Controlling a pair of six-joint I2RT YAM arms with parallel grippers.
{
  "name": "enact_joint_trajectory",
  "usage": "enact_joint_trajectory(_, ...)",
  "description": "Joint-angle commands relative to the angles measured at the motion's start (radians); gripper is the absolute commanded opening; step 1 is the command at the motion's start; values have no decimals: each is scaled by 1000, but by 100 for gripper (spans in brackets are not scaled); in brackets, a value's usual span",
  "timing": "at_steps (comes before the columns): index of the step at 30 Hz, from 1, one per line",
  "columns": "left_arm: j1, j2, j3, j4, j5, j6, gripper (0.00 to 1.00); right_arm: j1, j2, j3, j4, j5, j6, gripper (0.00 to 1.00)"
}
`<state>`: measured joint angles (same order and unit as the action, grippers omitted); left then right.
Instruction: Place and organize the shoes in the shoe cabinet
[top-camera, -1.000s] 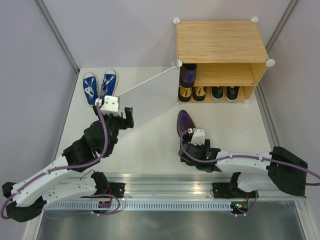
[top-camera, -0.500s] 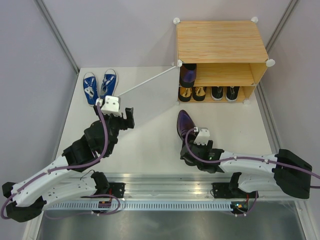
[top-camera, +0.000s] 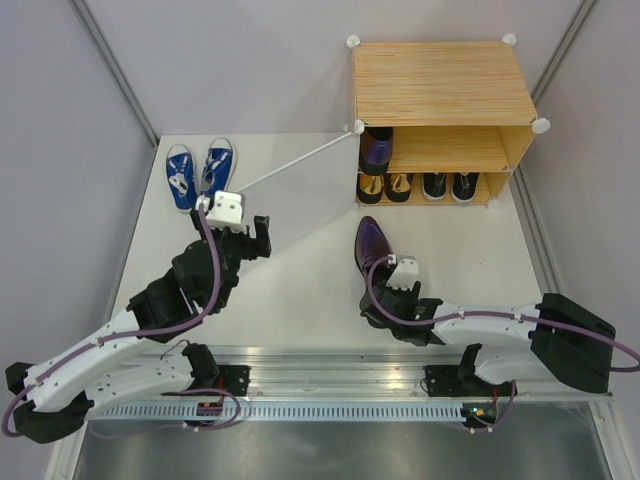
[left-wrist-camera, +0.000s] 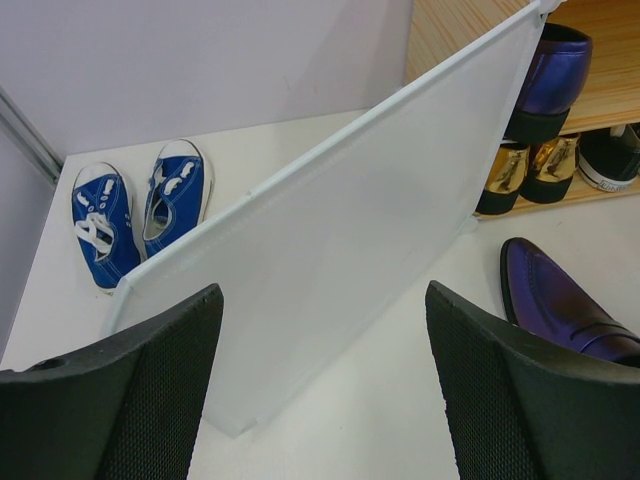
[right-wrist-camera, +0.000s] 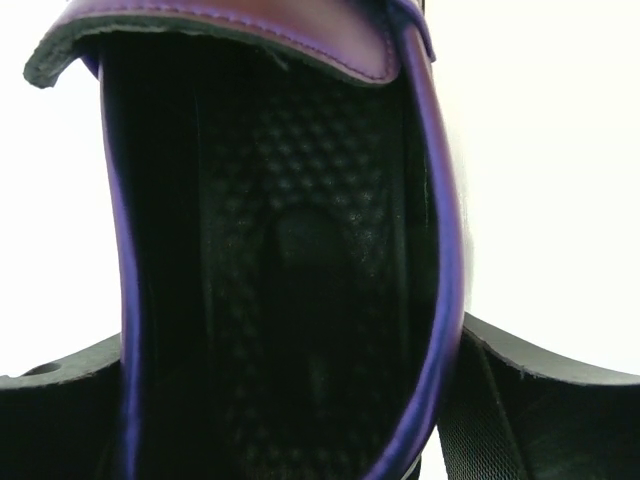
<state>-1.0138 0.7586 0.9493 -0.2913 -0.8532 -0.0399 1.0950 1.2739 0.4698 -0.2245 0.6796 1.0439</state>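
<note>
A dark purple dress shoe (top-camera: 372, 245) lies on the white table in front of the shoe cabinet (top-camera: 440, 85), toe toward it. My right gripper (top-camera: 380, 290) straddles its heel, and the fingers (right-wrist-camera: 540, 390) sit against both sides of the shoe (right-wrist-camera: 400, 50), whose dark inside fills the right wrist view. The other purple shoe (top-camera: 377, 148) stands on the upper shelf. Gold shoes (top-camera: 385, 186) and black shoes (top-camera: 450, 186) fill the lower shelf. Blue sneakers (top-camera: 198, 175) sit at the far left. My left gripper (top-camera: 258, 235) is open and empty near the white door (left-wrist-camera: 330, 220).
The cabinet's door (top-camera: 300, 160) stands swung open, reaching diagonally over the table toward the sneakers (left-wrist-camera: 140, 205). Grey walls close in at the back and sides. A metal rail with the arm bases (top-camera: 320, 380) runs along the near edge.
My right gripper has slid a little further over the purple shoe's heel and its fingers have drawn in against it. The left arm has barely moved.
</note>
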Motion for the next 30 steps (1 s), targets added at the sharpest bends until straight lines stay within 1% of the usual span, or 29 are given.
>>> enact_joint_trajectory(1,4,1,9,0,20,2,85,-33,56,-46,14,-18,-2,66)
enact_joint_trajectory(3,4,1,9,1,22,1,85,-38,58,-46,11,-26,-7,56)
enact_joint_trajectory(4,4,1,9,-2,23,2,85,-38,56,-46,8,-32,-13,46)
enact_joint_trajectory(6,4,2,9,0,25,2,85,-38,35,-40,10,-41,-33,37)
enact_joint_trajectory(7,4,2,9,-2,26,2,85,-37,22,-36,11,-44,-51,29)
enact_joint_trajectory(8,4,4,9,0,26,2,85,-38,6,-31,8,-51,-80,24)
enact_joint_trajectory(9,3,5,9,-2,26,2,85,-38,-42,-30,8,-52,-93,16)
enact_joint_trajectory(11,4,5,9,0,26,2,85,-37,-99,-37,7,-37,-117,6)
enact_joint_trajectory(12,4,4,9,0,25,3,85,-38,-155,-40,2,-26,-120,1)
enact_joint_trajectory(16,4,4,9,-2,20,5,85,-41,-251,-66,2,9,-150,1)
enact_joint_trajectory(22,4,2,9,0,14,9,85,-41,-341,-109,43,-32,-174,1)
enact_joint_trajectory(30,4,5,9,0,8,12,85,-43,-522,-137,83,-104,-260,1)
